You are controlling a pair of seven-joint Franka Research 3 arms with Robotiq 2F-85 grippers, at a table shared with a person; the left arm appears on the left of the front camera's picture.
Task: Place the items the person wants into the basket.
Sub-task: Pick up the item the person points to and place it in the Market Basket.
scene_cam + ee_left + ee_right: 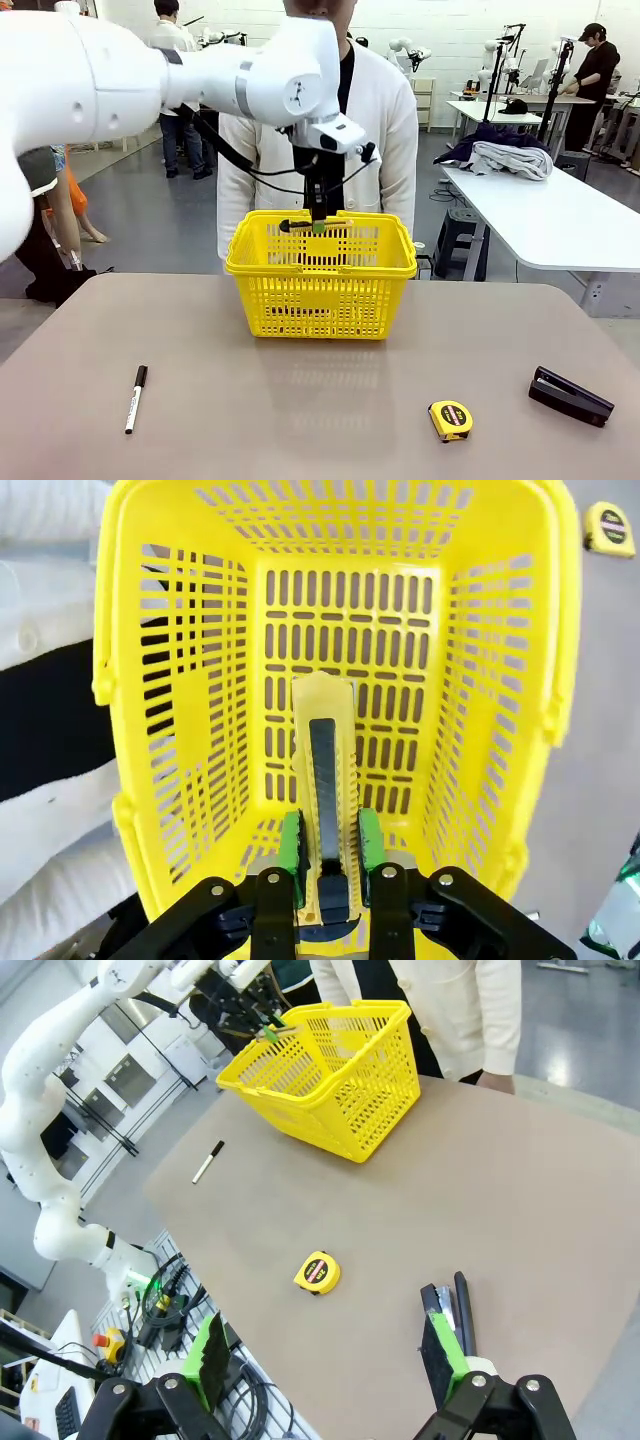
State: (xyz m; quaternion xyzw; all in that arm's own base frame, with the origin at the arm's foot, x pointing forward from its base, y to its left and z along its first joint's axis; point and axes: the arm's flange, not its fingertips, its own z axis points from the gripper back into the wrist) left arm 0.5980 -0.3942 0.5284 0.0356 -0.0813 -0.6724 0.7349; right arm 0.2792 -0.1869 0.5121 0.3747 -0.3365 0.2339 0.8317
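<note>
Taupe table (300, 420), left to right: white marker (136, 398), yellow basket (320, 290), tape measure (451, 420), black stapler (570, 396). Left gripper (331, 840) clenched on utility knife (325, 770) over the basket's opening; right gripper (323, 1340) spread wide, holding nothing. Person (385, 120) behind the basket; white worktable (560, 220) at right.

Front camera looks across tabletop (300, 420) at far basket (320, 290); left wrist close above basket interior; right wrist farther off, sharing basket, tabletop.
</note>
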